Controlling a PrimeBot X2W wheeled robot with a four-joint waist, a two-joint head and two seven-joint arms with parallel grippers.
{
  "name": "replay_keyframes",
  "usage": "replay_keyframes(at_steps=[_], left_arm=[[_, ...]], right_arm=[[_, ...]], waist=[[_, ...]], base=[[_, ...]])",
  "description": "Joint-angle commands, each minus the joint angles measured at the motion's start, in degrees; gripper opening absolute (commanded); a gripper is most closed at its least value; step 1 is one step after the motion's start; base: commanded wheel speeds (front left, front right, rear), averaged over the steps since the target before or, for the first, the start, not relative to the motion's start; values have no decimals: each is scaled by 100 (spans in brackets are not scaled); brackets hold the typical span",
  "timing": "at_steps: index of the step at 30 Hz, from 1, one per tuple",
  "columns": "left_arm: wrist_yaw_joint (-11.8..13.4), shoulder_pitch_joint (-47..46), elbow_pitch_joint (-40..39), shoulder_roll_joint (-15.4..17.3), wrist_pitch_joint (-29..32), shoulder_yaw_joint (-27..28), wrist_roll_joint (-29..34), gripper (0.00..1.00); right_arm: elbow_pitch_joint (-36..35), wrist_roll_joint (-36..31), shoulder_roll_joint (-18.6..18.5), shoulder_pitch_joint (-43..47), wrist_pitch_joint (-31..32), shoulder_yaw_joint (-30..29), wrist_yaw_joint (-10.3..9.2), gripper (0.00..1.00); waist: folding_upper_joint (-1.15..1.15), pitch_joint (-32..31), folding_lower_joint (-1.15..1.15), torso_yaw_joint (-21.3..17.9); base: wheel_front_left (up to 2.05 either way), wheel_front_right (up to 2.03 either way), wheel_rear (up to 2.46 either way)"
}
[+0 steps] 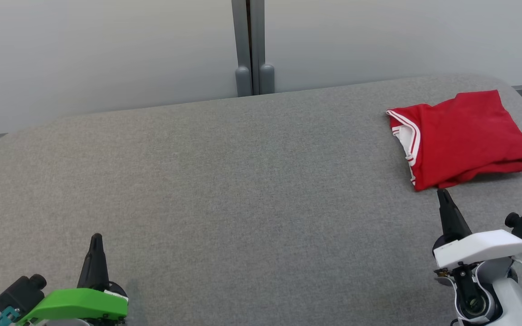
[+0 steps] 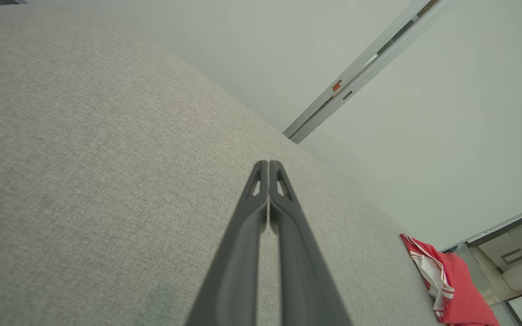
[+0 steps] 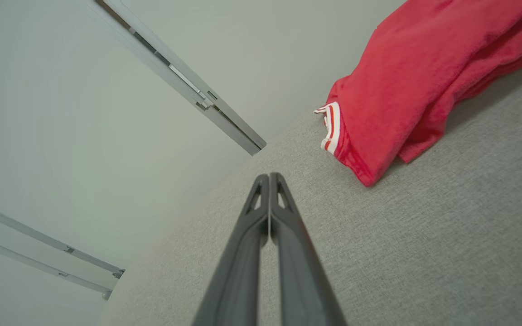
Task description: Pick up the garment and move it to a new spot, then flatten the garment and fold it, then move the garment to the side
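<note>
The garment (image 1: 462, 136) is a red shirt with white-striped trim, folded into a compact rectangle at the far right of the grey table (image 1: 224, 181). It shows at the lower right of the left wrist view as the garment (image 2: 451, 285) and at the upper right of the right wrist view as the garment (image 3: 415, 77). My right gripper (image 1: 443, 194) is shut and empty, its tip just short of the garment's near edge. Far from it, at the lower left, my left gripper (image 1: 96, 237) is shut with nothing in it. Both wrist views show the fingers pressed together, left gripper (image 2: 268, 164), right gripper (image 3: 269, 175).
The table's padded grey top ends in rounded corners at the far left and far right. A pale wall with a grey vertical post (image 1: 251, 45) stands behind the far edge. The garment lies close to the table's right edge.
</note>
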Motion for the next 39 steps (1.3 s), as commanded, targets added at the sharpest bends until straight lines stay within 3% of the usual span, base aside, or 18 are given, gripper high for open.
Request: replay_keyframes(at_steps=[1, 39], left_arm=[[-6, -208, -83, 21, 40, 30, -180, 0], [-11, -388, -133, -2, 699, 203, -2518, 0]], right_arm=[[-111, 176, -5, -25, 45, -53, -1, 0], [-320, 2338, 260, 101, 696, -431, -1, 0]], waist=[[0, 2, 0, 2], [0, 67, 0, 61]], base=[[0, 0, 0], [0, 0, 0]])
